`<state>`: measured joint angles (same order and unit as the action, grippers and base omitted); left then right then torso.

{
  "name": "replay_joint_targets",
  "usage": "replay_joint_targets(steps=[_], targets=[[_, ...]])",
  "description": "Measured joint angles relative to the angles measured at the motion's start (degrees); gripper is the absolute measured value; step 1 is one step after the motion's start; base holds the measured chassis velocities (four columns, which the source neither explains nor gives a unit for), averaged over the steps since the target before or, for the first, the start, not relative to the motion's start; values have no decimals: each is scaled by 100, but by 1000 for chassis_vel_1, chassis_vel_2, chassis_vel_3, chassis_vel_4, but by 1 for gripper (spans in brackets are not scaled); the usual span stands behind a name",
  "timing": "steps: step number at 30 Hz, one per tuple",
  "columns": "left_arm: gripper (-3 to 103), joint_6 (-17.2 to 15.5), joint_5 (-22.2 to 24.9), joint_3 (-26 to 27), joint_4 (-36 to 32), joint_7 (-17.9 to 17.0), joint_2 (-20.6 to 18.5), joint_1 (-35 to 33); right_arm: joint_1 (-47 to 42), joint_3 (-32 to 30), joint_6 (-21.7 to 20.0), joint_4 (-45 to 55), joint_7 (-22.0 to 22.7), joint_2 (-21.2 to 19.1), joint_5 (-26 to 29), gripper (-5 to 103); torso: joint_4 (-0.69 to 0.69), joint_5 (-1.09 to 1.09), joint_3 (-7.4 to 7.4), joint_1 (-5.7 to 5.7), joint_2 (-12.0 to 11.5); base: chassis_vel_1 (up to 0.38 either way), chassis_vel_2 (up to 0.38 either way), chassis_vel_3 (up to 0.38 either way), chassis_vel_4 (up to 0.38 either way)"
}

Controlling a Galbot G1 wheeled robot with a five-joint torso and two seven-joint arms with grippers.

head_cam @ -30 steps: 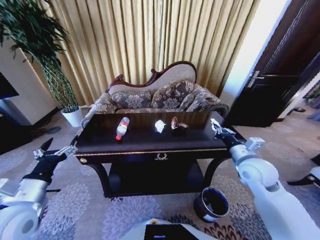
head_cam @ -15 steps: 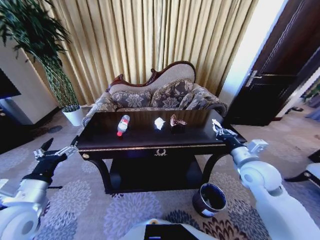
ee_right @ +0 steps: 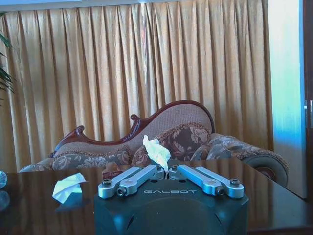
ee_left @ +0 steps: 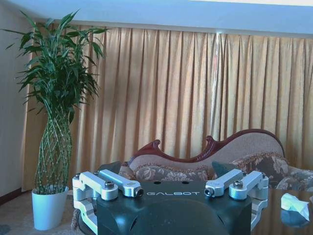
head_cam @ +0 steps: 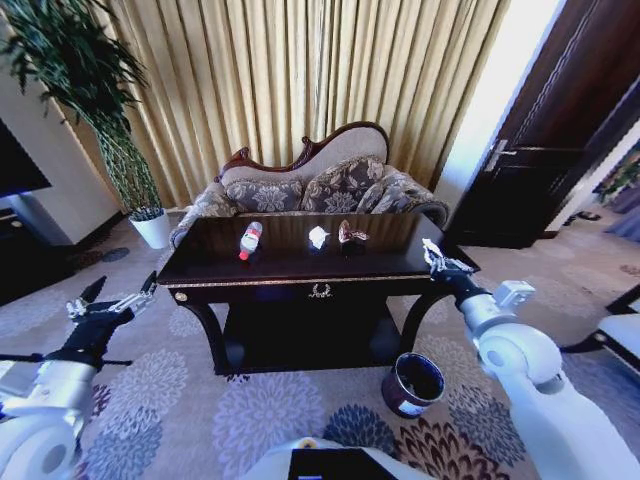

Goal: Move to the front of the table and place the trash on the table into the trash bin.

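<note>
The dark tabletop (head_cam: 300, 262) stands in front of the sofa (head_cam: 320, 185), and all three bits of trash lie about midway between its near and far edges. The bottle (head_cam: 249, 239) with its red label lies toward the potted plant's (head_cam: 140, 215) end; the white paper wad (head_cam: 318, 236) sits mid-table, and the brown-pink wrapper (head_cam: 349, 234) just beside it.

The trash bin (head_cam: 411, 384) stands on the carpet off the table's front corner on the robot's right, mouth up.

The right pincer (head_cam: 437, 258) hovers at that same right-hand edge of the tabletop with a white scrap (ee_right: 156, 151) caught between its closed tips — seen clearly from its wrist. The left pincer (head_cam: 108, 298) hangs over the carpet, off the table's left front corner, fingers spread wide and holding nothing.
</note>
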<state>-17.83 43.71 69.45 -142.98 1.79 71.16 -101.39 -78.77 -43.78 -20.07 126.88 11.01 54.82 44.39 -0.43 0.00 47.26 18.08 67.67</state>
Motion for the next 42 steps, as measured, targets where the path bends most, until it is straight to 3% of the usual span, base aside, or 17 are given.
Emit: replay_joint_targets(steps=[7, 11, 15, 19, 23, 30, 40, 42], targets=[[100, 0, -7, -19, 0, 1, 2, 6, -24, 126, 83, -278, -177, 103, -138, 0, 1, 1, -1, -2, 1, 80, -74, -71, 73], [100, 0, -9, -24, -2, 1, 11, 6, -63, 277, 146, -845, -386, 286, -485, 0, 1, 0, 0, -2, 1, 6, -14, -6, 10], [100, -2, -13, -28, -9, 2, 35, 17, 104, 511, 467, -2312, -613, 532, -1231, 0, 0, 1, 1, 1, -1, 0, 0, 0, 0], [100, -4, -16, -53, -21, 4, 56, 32, 308, 620, 631, -3227, -703, 657, -1643, 0, 0, 2, 1, 1, -1, 0, 0, 0, 0], [100, -10, -18, -48, -27, 7, 68, 32, 661, 717, 1209, -5138, -951, 851, -2558, 0, -1, 1, 1, 0, -1, 0, 0, 0, 0], [100, -9, -19, -37, -27, 16, 120, -19, 1253, 732, 1755, -7102, -1027, 980, -3108, 0, 0, 2, 1, 1, -1, 0, 0, 0, 0], [100, 10, -41, -21, -27, 84, 190, -49, 1664, 770, 1827, -7569, -1027, 1126, -3229, -3, 1, 0, 0, 1, -1, 0, 0, 0, 0], [100, 13, -41, -16, -27, 84, 189, -49, 1727, 783, 1796, -7614, -1027, 1168, -3290, 7, 0, 0, 0, 0, 0, 0, 0, 0, 0]])
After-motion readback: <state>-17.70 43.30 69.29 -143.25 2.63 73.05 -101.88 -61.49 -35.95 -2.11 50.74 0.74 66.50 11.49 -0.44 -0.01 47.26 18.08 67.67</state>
